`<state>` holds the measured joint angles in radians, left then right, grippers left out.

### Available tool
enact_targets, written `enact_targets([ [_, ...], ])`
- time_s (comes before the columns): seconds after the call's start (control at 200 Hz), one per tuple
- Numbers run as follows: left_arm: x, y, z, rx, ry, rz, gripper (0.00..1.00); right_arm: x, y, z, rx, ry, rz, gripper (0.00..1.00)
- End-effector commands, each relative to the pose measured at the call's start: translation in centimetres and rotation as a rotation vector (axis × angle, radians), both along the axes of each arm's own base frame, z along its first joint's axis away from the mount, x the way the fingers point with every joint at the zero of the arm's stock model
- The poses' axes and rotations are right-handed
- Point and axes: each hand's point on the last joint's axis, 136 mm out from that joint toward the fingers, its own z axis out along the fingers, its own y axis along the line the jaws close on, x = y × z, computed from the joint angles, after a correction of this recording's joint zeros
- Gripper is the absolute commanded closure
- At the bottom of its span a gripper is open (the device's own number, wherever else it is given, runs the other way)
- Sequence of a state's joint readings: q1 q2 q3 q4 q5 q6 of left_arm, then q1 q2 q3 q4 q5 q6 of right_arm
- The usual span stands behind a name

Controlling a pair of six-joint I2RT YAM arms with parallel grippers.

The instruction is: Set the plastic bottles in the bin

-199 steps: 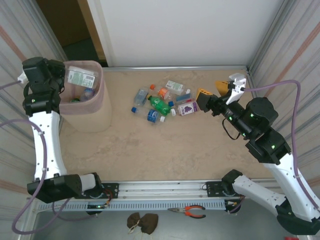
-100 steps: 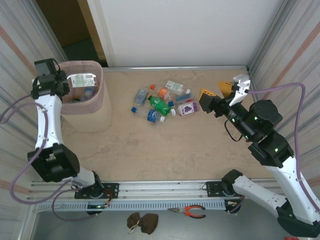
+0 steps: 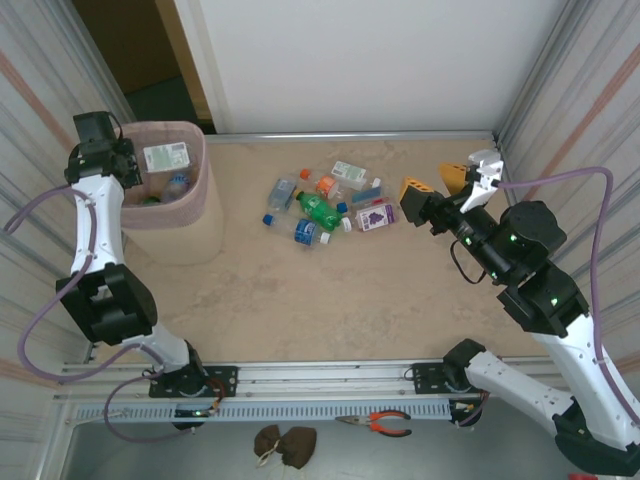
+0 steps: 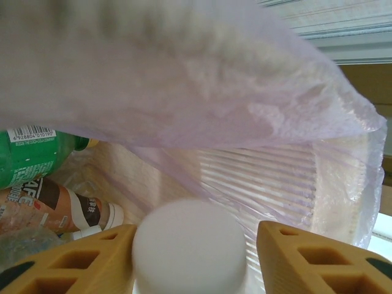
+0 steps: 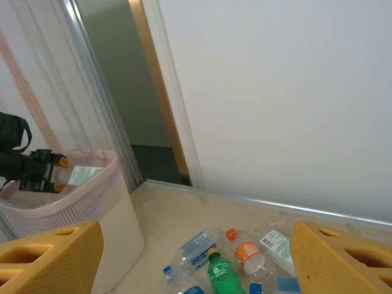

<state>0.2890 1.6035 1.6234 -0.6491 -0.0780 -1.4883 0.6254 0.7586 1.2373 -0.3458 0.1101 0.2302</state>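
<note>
While a white-capped bottle (image 3: 165, 157) sits over the bin (image 3: 205, 228), its cap lies between my left gripper's (image 3: 128, 165) fingers (image 4: 79, 263), and I cannot tell whether they grip it. More bottles (image 4: 37, 162) lie inside the bin, and others are heaped (image 3: 320, 208) on the table (image 3: 330, 300). My right gripper (image 3: 431, 180) gapes empty near that heap.

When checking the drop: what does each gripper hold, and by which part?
The left gripper has a white-capped bottle between its jaws at the cap end, over the bin; whether it grips cannot be told. The right gripper holds nothing.
</note>
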Motion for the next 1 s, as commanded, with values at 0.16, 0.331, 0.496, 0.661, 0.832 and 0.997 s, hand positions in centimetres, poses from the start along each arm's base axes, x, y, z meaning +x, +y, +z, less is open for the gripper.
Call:
enact_targets([
  [0.16,0.7,-0.5,1.3,-0.013,-0.042,-0.047,0.34,0.0,-0.7,0.6,0.004,-0.023,-0.028,0.21],
  [0.331,0.0,-0.7,4.1,0.033,-0.102,-0.067,0.35,0.0,-0.5,0.8,0.006,-0.026,-0.022,0.21],
  [0.496,-0.4,-1.4,5.2,0.035,-0.145,-0.098,0.39,0.1,-0.4,0.7,0.004,-0.024,-0.017,0.21],
  [0.661,-0.2,-2.5,7.2,0.079,-0.209,-0.177,0.40,0.3,-0.3,0.4,-0.002,-0.015,-0.019,0.21],
  [0.832,0.0,-4.6,10.2,0.158,-0.300,-0.312,0.40,0.7,0.0,0.0,-0.010,-0.001,-0.019,0.21],
  [0.997,0.1,-7.3,13.6,0.269,-0.399,-0.471,0.40,1.3,0.6,-0.6,-0.020,0.016,-0.011,0.21],
])
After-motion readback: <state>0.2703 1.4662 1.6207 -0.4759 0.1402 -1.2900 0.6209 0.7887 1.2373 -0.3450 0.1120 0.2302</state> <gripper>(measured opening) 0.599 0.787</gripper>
